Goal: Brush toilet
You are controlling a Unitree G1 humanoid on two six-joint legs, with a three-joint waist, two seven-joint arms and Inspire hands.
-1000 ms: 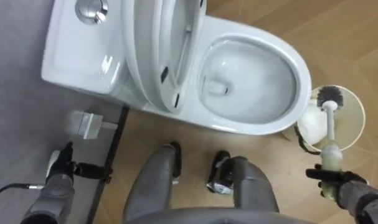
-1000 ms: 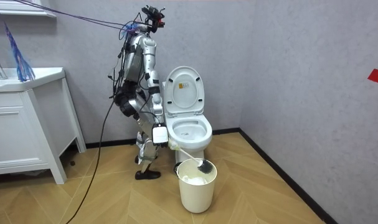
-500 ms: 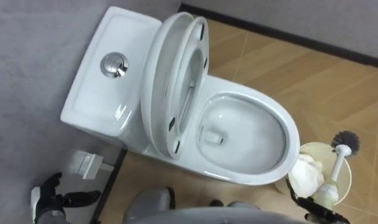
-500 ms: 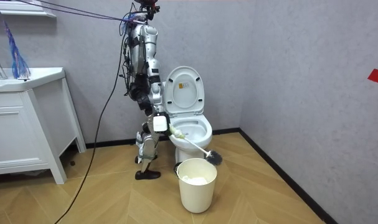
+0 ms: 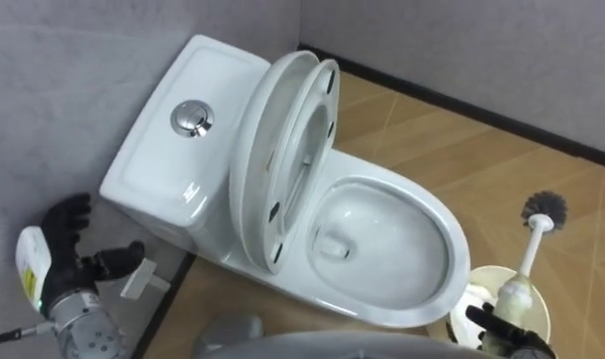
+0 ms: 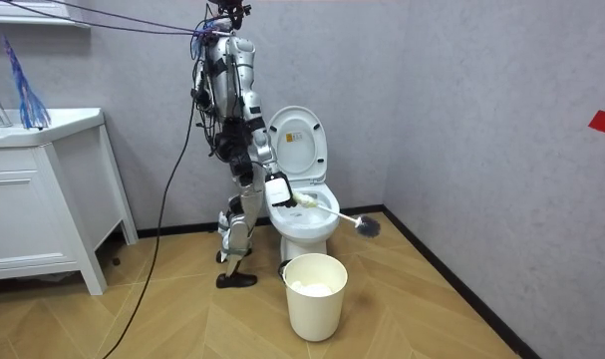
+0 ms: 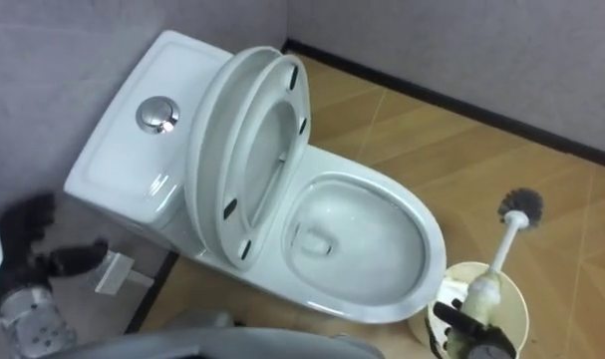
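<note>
Nearest in the room view, a cream bin (image 6: 314, 301) stands on the wood floor just in front of the toilet (image 6: 302, 237), with white material lying inside it. Behind the bin the robot stands upright at the toilet's side, on the room view's left.

Its right hand (image 5: 501, 331) has its fingers wrapped round the handle of the brush (image 6: 332, 212). The room view shows the brush held out nearly level at about bowl height. The bristle head sits past the bowl on the room view's right, in the air above the floor and clear of both bowl and bin. Seen from above in the eye views, the handle crosses over the bin's rim and the head lies beyond it over bare floor. The brush is not in the bowl.

The eye views also show the inside of the bowl, the raised seat and lid (image 5: 282, 170) leaning back towards the tank, and the flush button (image 5: 192, 118) on the tank top. The left hand (image 5: 71, 239) hangs beside the tank near the wall, fingers loosely spread, holding nothing.

At the room view's far left stands a white cabinet (image 6: 33, 214).
</note>
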